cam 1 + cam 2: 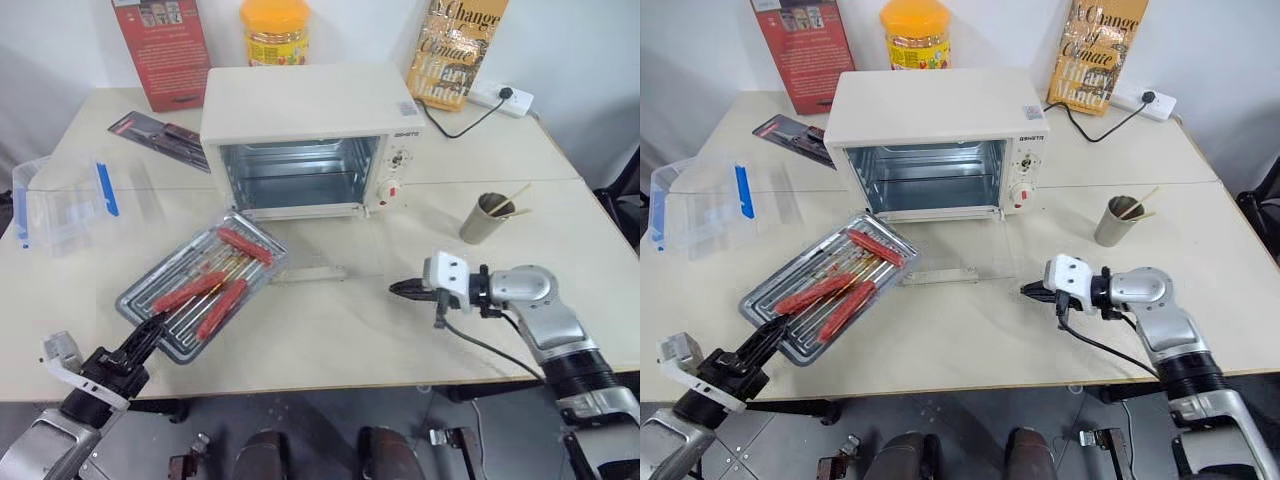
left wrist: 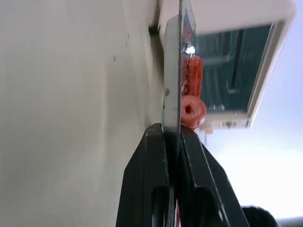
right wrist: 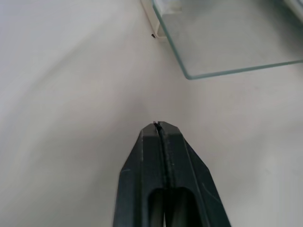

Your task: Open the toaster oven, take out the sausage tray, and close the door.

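Note:
The cream-white toaster oven (image 1: 300, 105) stands at the middle back of the table, its shiny inside bare. Its glass door (image 1: 325, 250) lies folded down flat in front, bar handle (image 1: 310, 272) toward me. The silver sausage tray (image 1: 160, 290) with several red sausages (image 1: 225, 300) is outside the oven, at the front left. My left gripper (image 1: 150, 335) is shut on the tray's near rim (image 2: 171, 80). My right gripper (image 1: 405, 289) is shut with nothing in it, low over the table just right of the door's glass corner (image 3: 227, 42).
A clear plastic box (image 1: 70, 200) with a blue clip sits at the left edge. A metal cup (image 1: 487, 218) with sticks stands right of the oven. A red box (image 1: 160, 45), an orange jar (image 1: 275, 30), a gold book (image 1: 455, 50) and a power strip (image 1: 505, 97) line the back.

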You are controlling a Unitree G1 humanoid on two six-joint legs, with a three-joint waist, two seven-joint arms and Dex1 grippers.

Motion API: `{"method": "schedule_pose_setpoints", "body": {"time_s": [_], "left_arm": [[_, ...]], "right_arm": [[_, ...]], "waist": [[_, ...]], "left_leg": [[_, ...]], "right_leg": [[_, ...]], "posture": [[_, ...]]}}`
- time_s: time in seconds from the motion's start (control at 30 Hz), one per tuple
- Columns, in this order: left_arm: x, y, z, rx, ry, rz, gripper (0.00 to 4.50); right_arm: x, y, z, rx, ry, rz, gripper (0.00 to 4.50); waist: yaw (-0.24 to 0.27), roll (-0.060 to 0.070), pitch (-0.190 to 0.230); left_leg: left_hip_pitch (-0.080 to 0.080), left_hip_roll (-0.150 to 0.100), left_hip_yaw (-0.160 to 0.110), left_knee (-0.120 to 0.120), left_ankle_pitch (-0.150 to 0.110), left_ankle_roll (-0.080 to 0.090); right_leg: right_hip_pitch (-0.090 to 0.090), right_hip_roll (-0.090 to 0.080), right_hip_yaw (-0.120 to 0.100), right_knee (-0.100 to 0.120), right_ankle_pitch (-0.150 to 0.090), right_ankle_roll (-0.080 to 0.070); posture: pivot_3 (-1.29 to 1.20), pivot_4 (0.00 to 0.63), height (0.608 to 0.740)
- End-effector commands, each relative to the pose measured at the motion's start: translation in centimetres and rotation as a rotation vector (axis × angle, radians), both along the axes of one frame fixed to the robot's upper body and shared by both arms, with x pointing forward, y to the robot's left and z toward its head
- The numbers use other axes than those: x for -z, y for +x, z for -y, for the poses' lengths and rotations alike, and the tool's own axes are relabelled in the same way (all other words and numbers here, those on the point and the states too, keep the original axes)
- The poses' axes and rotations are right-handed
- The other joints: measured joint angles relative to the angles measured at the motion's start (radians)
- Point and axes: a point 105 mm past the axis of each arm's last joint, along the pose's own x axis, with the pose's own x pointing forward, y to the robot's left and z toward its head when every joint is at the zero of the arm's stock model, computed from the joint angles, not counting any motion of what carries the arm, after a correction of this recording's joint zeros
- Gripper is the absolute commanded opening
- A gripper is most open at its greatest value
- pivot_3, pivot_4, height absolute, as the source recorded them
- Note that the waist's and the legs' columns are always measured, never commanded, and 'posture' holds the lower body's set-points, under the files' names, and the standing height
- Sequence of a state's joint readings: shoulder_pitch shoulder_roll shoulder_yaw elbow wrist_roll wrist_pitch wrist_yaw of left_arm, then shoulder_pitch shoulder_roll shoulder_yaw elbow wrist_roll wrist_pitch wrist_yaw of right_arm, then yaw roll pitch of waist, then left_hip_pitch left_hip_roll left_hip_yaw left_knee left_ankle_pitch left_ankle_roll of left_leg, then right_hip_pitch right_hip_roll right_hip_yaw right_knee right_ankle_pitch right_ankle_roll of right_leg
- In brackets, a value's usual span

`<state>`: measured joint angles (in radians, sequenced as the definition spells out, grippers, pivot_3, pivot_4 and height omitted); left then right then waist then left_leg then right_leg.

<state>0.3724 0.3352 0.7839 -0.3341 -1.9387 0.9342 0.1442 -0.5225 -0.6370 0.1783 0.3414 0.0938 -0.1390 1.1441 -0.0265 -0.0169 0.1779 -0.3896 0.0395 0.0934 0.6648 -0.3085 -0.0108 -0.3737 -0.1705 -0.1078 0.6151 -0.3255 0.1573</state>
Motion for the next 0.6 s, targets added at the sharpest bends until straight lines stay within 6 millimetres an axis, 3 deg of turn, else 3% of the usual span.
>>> {"method": "schedule_pose_setpoints", "body": {"time_s": [0.03,0.3,0.6], "left_arm": [[-1.3,-1.3,-1.3,-0.096,0.0,0.055,0.0],[-0.3,-3.8,-4.2,-0.256,-0.042,0.049,0.0],[1.2,-5.3,-5.6,-0.281,-0.087,0.009,0.0]], "right_arm": [[0.7,0.8,-0.8,0.005,0.012,0.017,0.02],[0.0,2.4,-3.5,-0.019,0.083,0.075,0.02],[-7.4,3.1,-6.1,-0.085,0.292,0.133,0.02]], "waist": [[-0.003,0.0,0.0],[-0.004,-0.001,0.0],[-0.002,0.0,0.0]], "left_leg": [[0.0,0.0,0.0,0.0,0.0,0.0],[0.001,0.006,0.002,0.001,-0.001,-0.001],[-0.001,0.007,0.001,0.001,-0.001,-0.001]], "right_leg": [[0.0,0.0,0.0,-0.001,0.0,0.0],[0.001,0.005,0.001,-0.004,0.0,-0.004],[-0.002,0.006,0.001,-0.003,0.0,-0.004]], "posture": [[0.0,0.15,0.74],[0.0,0.15,0.74],[0.0,0.15,0.74]]}}
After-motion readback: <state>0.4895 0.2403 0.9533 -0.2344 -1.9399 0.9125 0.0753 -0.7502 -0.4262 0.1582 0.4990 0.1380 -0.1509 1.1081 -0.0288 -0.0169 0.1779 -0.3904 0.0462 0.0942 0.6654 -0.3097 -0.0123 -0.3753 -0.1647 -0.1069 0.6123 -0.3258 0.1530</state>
